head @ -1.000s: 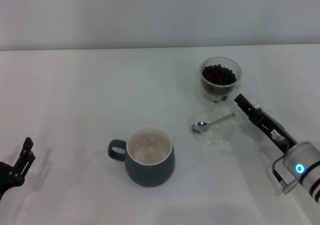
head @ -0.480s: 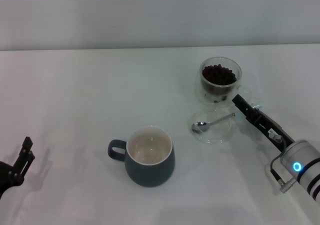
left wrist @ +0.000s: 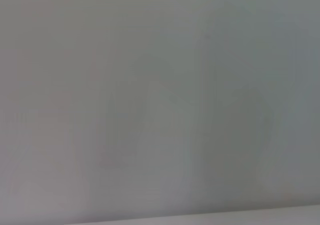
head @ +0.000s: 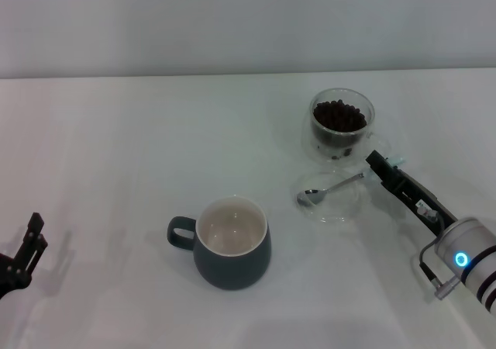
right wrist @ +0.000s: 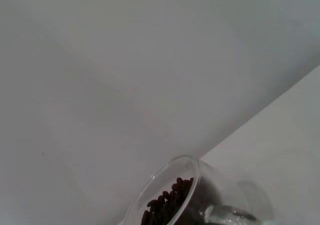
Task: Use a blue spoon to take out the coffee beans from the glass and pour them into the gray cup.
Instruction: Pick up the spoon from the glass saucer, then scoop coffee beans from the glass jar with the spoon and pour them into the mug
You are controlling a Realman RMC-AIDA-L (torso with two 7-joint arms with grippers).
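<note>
I see my right gripper (head: 377,163) at the spoon (head: 329,189) handle's end, grip unclear, spoon lying in a clear dish (head: 332,199) before the bean-filled glass (head: 341,124) toward the table's (head: 116,147) far right.

The glass (head: 342,124) is clear and glossy, its coffee beans (head: 339,116) dark and faintly shiny. The blue spoon (head: 329,189) has a polished metal bowl. The gray cup (head: 231,243) looks like smooth glazed ceramic. The table (head: 116,147) appears matt white.

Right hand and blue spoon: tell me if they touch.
Cannot tell. In the head view the right hand meets the blue spoon at its handle end, hiding any contact.
</note>
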